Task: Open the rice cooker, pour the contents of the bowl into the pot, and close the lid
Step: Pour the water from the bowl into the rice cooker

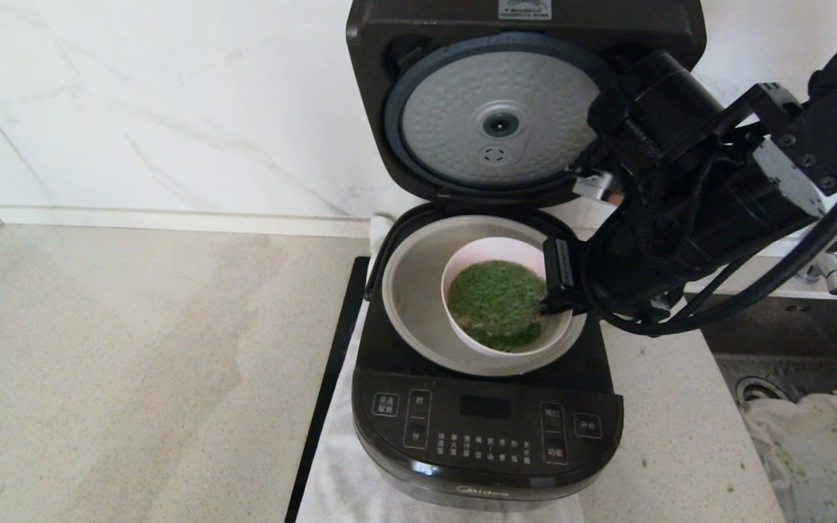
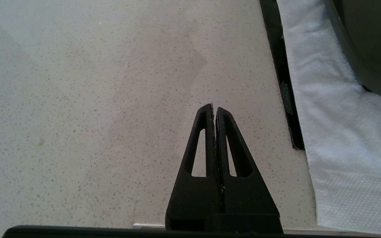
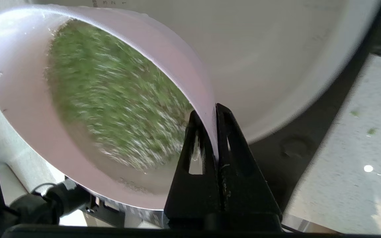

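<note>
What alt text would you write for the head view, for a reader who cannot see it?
The right gripper holds a small white bowl of chopped green bits by its rim over the beige metal inner pot of a glossy black rice cooker. The hinged lid stands open, showing its dimpled silver underside.

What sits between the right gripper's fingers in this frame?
The bowl's thin rim wall is pinched between the right gripper's fingers, plain in the right wrist view; the bowl hangs over the pot.
</note>
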`<state>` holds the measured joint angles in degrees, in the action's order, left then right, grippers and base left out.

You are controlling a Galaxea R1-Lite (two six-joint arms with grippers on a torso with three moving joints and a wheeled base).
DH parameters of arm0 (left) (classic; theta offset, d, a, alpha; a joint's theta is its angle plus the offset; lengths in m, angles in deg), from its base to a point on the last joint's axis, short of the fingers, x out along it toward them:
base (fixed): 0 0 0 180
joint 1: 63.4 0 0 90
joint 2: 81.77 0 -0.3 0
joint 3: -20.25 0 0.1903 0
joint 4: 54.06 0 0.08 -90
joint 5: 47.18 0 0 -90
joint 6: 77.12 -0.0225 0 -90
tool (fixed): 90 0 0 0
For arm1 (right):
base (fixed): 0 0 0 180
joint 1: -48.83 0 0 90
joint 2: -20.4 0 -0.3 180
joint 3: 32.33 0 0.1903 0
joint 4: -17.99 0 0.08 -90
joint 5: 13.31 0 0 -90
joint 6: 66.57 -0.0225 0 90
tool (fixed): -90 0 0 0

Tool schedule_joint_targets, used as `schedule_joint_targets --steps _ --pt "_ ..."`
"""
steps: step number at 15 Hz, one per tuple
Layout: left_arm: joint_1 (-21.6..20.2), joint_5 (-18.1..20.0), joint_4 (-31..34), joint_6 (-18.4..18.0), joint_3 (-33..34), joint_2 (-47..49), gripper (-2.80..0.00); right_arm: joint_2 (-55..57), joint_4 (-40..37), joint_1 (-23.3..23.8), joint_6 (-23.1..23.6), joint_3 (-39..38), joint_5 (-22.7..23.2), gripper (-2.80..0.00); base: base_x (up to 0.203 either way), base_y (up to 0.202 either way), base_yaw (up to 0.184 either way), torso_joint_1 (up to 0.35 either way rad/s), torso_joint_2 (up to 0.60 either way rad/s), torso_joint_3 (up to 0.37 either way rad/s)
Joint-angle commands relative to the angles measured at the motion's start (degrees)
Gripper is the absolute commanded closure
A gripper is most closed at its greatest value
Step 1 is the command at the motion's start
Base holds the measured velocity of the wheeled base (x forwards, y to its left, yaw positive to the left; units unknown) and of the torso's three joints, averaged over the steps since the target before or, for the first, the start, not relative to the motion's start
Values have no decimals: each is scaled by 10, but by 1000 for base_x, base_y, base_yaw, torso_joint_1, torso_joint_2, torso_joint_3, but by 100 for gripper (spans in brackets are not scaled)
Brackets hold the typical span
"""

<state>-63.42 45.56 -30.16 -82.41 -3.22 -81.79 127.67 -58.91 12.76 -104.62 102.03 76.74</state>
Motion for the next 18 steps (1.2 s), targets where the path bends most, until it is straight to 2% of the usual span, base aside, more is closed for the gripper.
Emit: schedule_joint_targets --steps 1,9,15,18 --pt "0 0 0 -1 0 -1 0 26 15 -5 -8 0 -4 0 0 0 0 0 0 0" --pt "0 1 0 -1 0 -1 0 52 57 -8 -10 0 -9 0 0 0 0 0 0 0" --pt "0 0 0 -1 0 -1 0 30 106 -26 -8 -6 -142 0 0 0 0 0 0 0" --pt "-1 0 0 -1 0 -1 0 12 162 -32 -4 -46 -169 0 0 0 0 0 0 0"
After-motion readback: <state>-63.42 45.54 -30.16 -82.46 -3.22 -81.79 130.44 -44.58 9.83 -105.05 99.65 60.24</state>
